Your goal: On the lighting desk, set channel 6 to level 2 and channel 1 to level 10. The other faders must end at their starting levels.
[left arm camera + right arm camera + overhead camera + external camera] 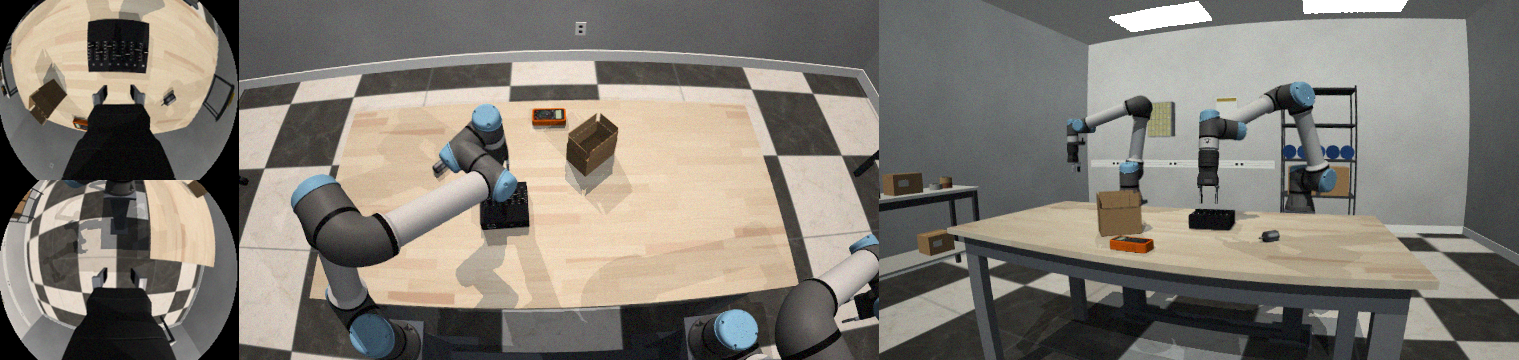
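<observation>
The lighting desk (505, 215) (1212, 220) (118, 32) is a black box lying flat on the table. In the left wrist view its row of faders shows as small light marks across the lower half, too small to read levels or channel numbers. In the top view the left arm covers part of it. My left gripper (1209, 195) (119, 89) is open and empty, pointing down above the desk's height and beside its fader edge in the wrist view. My right gripper (119, 272) (1076, 169) is open and empty, far from the desk, over the floor beyond the table.
An open cardboard box (591, 145) (1119, 215) (48, 100) and an orange multimeter (549, 117) (1131, 244) (80, 124) stand on the table (664, 200). A small dark grey object (440, 167) (1270, 236) (169, 98) lies on the desk's other side.
</observation>
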You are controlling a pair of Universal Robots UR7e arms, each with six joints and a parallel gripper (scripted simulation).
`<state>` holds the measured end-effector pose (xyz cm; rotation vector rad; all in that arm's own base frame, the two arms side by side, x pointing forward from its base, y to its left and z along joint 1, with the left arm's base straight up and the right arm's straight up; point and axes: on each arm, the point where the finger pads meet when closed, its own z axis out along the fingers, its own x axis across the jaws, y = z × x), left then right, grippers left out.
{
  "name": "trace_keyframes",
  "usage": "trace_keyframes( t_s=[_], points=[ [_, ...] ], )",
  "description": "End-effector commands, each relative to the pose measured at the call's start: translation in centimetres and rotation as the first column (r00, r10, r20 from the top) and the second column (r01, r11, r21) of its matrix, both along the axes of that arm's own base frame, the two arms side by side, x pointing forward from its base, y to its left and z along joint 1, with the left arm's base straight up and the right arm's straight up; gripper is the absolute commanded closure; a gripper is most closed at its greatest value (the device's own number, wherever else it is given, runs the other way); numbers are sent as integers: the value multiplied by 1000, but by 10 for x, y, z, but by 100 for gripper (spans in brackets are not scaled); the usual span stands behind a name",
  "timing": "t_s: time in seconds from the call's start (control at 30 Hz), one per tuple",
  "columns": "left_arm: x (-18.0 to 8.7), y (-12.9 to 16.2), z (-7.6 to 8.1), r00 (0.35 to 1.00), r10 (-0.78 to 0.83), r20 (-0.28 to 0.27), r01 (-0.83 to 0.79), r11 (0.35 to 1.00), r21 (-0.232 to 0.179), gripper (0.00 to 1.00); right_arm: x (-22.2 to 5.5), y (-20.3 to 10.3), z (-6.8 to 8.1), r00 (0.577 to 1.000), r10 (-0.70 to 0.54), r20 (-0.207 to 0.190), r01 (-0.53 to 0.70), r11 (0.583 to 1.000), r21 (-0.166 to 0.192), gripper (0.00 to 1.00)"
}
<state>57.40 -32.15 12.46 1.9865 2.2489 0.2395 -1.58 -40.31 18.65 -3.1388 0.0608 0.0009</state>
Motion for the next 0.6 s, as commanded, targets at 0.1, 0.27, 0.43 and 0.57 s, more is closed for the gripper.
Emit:
trace_keyframes(
  t_s=[0.1, 0.27, 0.43, 0.57],
  points=[
    [2, 0, 1, 1000, -22, 4, 22, 1000, 2, 0, 0, -1, 0, 1000, 0, 1, 0, 1000, -2, 0],
    [2, 0, 1, 1000, -27, 4, 27, 1000, 3, 0, 0, -1, 0, 1000, 0, 1, 0, 1000, -2, 0],
    [2, 0, 1, 1000, -27, 4, 27, 1000, 3, 0, 0, -1, 0, 1000, 0, 1, 0, 1000, -2, 0],
    [2, 0, 1, 1000, -27, 4, 27, 1000, 3, 0, 0, -1, 0, 1000, 0, 1, 0, 1000, -2, 0]
  ],
)
